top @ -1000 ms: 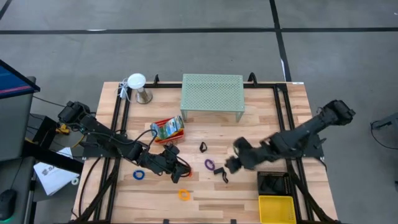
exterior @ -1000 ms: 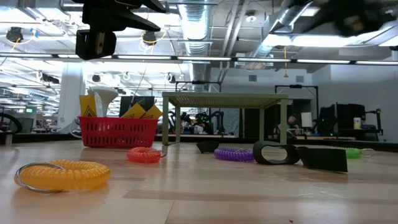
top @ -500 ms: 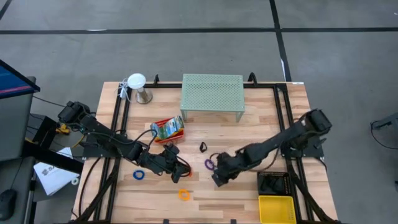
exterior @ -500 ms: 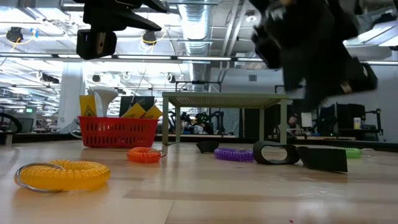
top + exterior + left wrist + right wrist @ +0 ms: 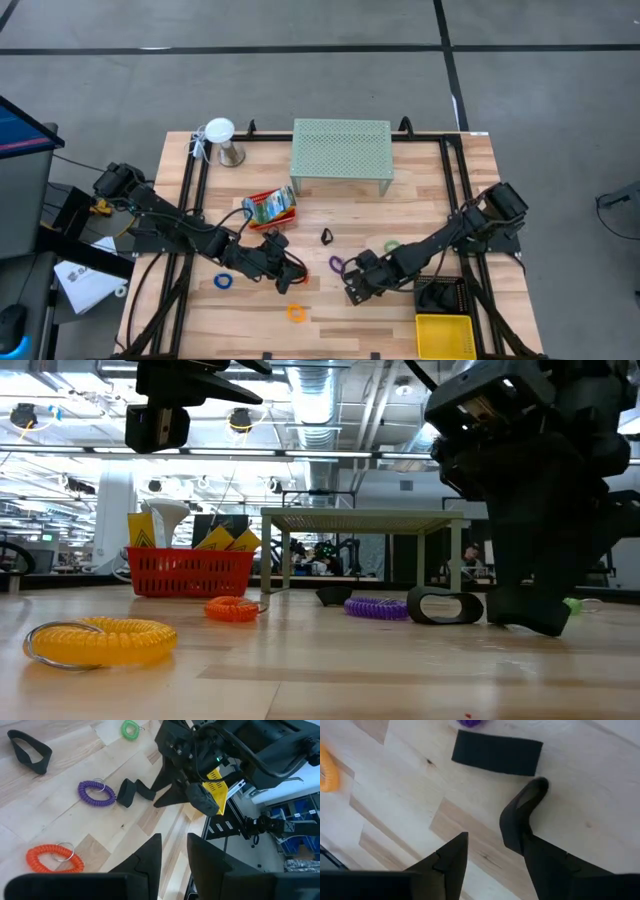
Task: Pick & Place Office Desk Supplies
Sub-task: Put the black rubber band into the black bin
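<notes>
A black clip (image 5: 497, 752) lies on the wood between the arms, one part flat and one end raised (image 5: 522, 817). My right gripper (image 5: 352, 288) is open and down at the table by it (image 5: 530, 622), the raised end just inside one finger (image 5: 545, 865). My left gripper (image 5: 290, 272) hovers open above a red loop (image 5: 52, 860). Purple (image 5: 337, 264), green (image 5: 392, 246), orange (image 5: 296, 312) and blue (image 5: 223, 282) loops lie flat, and so does a second black clip (image 5: 327, 237). Crayon boxes (image 5: 270, 205) stand in the red tray (image 5: 262, 218). My right gripper comes at the black clip low and slanting from the table's right. The clip's raised end (image 5: 517, 840) stands right beside one finger, and I cannot tell whether they touch. The clip rests on the table.
The mint-green mesh shelf (image 5: 341, 155) stands at the far middle, with a white object (image 5: 220, 135) at the far left. A black tray (image 5: 440, 295) and a yellow tray (image 5: 443, 335) sit at the near right. Black rails run along both sides.
My right gripper has shifted only a little toward the near edge. It has dropped from high above down to the tabletop at the black clip. The loops and clips have stayed where they were.
</notes>
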You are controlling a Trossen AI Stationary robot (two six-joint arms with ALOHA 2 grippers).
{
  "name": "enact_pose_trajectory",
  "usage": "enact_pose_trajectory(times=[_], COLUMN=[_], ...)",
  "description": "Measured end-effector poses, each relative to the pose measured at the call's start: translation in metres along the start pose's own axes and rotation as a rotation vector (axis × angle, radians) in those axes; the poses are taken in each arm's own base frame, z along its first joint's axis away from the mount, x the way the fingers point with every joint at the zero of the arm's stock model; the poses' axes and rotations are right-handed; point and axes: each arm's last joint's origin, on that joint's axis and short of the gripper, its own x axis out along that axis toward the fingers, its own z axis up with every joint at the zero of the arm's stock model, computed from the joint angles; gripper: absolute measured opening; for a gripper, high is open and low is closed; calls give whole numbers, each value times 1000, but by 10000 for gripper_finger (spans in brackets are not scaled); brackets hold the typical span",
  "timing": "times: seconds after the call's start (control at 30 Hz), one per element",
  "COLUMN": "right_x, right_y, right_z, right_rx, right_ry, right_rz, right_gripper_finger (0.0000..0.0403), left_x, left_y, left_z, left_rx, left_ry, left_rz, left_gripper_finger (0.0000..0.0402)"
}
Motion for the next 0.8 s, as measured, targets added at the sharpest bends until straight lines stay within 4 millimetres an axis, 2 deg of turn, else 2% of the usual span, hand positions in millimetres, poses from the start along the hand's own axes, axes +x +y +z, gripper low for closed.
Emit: enact_pose_trajectory(times=[0.47, 0.63, 0.8], right_x=[0, 0, 0], right_y=[-7, -7, -8], right_z=[10, 12, 15], right_rx=[-24, -37, -59], right_ry=[-22, -26, -27], right_rz=[-66, -67, -73], right_gripper_finger=[175, 148, 104], left_x=[0, 0, 0], left_y=[0, 0, 0], left_z=[0, 0, 0], left_rx=[1, 1, 5], left_ry=[1, 1, 1], left_rz=[1, 1, 1], left_gripper_finger=[88, 88, 88])
